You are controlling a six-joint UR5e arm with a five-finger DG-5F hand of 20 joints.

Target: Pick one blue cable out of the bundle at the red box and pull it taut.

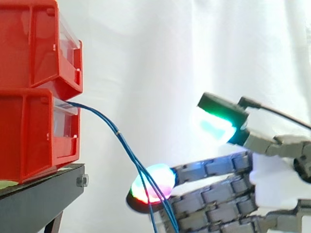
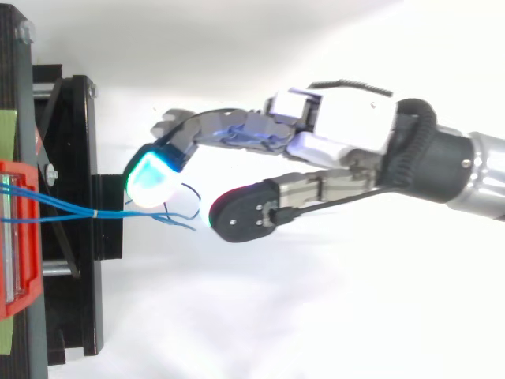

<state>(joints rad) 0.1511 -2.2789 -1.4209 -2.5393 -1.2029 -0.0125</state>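
blue cables [image 1: 127, 145]: thin, limp, likely light and slippery, sagging from the red box [image 1: 29, 141]. fingers [image 1: 209, 170] spread, pinching nothing. suggest pinching one strand mid-span.

We note the arm [image 2: 477, 170] entering from the right, wrist roughly level. The hand [image 2: 339, 118] reaches left, fingers [image 1: 209, 170] stretched nearly straight, the leading pad glowing cyan and magenta. In the side view the thumb [image 1: 221, 119] stands apart above them, its pad green-white. We see a wide gap between.
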